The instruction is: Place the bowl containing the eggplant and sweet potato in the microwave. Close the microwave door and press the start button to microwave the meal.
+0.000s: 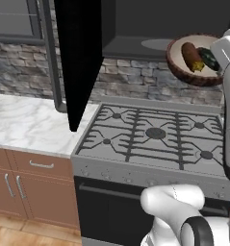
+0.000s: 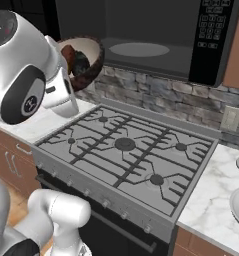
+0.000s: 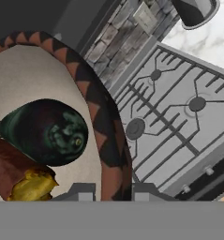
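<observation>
Dark-brown and wooden-looking, the bowl's [image 3: 106, 136] thick rim sat between the two fingertips of the end effector [image 3: 113, 191], which was closed narrowly on it. The bowl was held in the air above the stove [image 1: 155, 137], tipped so that its pale inside faced partly toward the left base camera, at about the height of the microwave's [image 1: 150, 24] open cavity and just in front of it. In the right base view it showed behind the arm's white wrist, near the left end of the cavity.

Inside the bowl lay the eggplant [image 3: 45, 131] and the sweet potato [image 3: 17, 178], touching side by side. In the left base view the sweet potato [image 1: 192, 56] ran with its long axis slanting from upper left to lower right, its orange-yellow end lowest, toward the bowl's lower rim. The eggplant [image 1: 209, 57] lay on its right, roughly parallel, partly hidden by the wrist.

The microwave's door [image 1: 78, 53] stood swung wide open to the left, its edge hanging over the join between the stove and the marble bench [image 1: 25, 125]. The round glass turntable [image 2: 139, 49] lay bare in the cavity. The keypad [image 2: 213, 22] sat on the microwave's right side; its markings were too small to read.

Farther out, a stone backsplash [image 2: 156, 90] ran behind the stove, with a wall outlet [image 2: 230, 119] at its right.
</observation>
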